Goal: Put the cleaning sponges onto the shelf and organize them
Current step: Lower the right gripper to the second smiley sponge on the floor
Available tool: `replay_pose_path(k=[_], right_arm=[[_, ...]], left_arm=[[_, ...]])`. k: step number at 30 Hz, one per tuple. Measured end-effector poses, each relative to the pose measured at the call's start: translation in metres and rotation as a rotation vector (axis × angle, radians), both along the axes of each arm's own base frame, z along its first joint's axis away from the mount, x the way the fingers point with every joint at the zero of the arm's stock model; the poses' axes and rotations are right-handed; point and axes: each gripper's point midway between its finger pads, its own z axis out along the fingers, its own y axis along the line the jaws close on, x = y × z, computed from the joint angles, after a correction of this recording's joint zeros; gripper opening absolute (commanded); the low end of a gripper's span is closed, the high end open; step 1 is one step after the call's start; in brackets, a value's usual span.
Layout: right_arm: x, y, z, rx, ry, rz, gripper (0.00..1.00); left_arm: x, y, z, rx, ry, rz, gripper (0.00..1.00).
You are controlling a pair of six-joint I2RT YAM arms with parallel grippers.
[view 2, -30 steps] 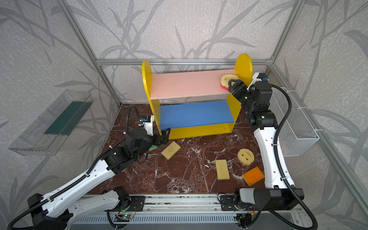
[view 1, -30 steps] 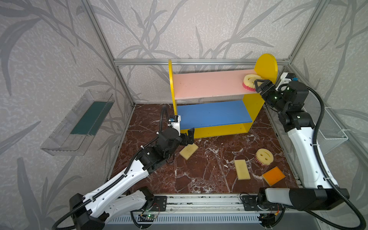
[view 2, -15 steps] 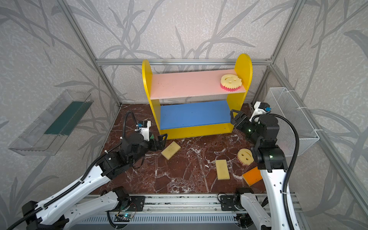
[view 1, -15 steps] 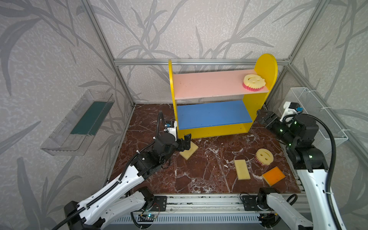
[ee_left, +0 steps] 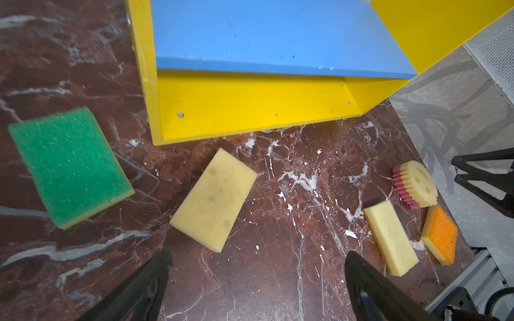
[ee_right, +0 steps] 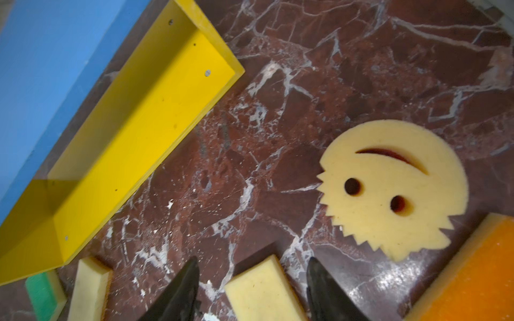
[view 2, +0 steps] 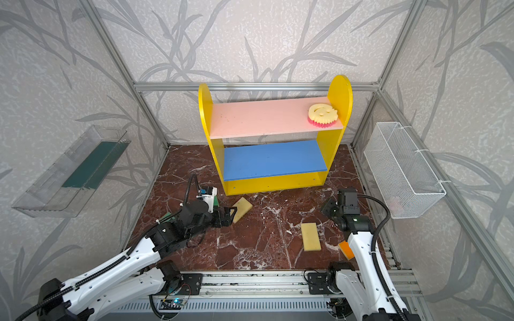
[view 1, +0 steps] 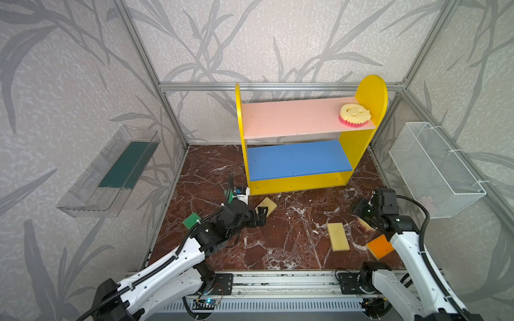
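Seven sponges: one smiley sponge (view 1: 355, 114) on the shelf (view 1: 292, 119), pink board; on the marble floor (view 1: 278, 250), second smiley sponge (ee_right: 395, 191), two pale yellow sponges (ee_left: 214, 200) (ee_left: 390, 233), two green sponges (ee_left: 69, 166), orange sponge (ee_left: 440, 233). Left gripper (ee_left: 258, 257) spread wide, right gripper (ee_right: 253, 261) partly spread, both empty; the right has descended from the shelf.

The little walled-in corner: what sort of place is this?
Likely a robot test booth dressed as a home: left arm and right arm mounted on a metal rail, wallpapered panels in an aluminium frame, a small shelf and sponges on a marble-look floor.
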Motion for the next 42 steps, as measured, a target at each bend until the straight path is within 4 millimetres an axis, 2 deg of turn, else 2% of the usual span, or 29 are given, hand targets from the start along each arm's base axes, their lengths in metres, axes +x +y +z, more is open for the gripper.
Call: replay_pose_path(k=[4, 14, 19, 23, 29, 32, 42], right_arm=[[0.001, -0.014, -0.018, -0.057, 0.076, -0.029, 0.60], [0.004, -0.043, -0.051, -0.119, 0.229, -0.081, 0.79], [0.009, -0.051, -0.061, -0.122, 0.264, -0.091, 0.80], [0.015, -0.050, -0.070, -0.105, 0.302, -0.066, 0.78], [0.030, -0.039, -0.080, -0.049, 0.336, -0.003, 0.73], [0.033, -0.030, -0.079, -0.037, 0.322, 0.028, 0.73], [0.037, 0.052, -0.076, -0.004, 0.294, 0.275, 0.72]], left_arm=[[-0.004, 0.001, -0.027, 0.008, 0.039, 0.002, 0.99], [0.011, -0.016, -0.025, -0.049, -0.010, -0.005, 0.99], [0.013, -0.023, -0.035, -0.057, 0.001, -0.022, 0.99], [0.014, -0.027, -0.039, -0.065, 0.007, -0.034, 0.99], [0.016, -0.031, -0.034, -0.086, -0.007, -0.042, 0.99], [0.015, -0.030, -0.032, -0.094, -0.013, -0.040, 0.99], [0.014, -0.026, -0.024, -0.126, -0.028, -0.026, 0.99]])
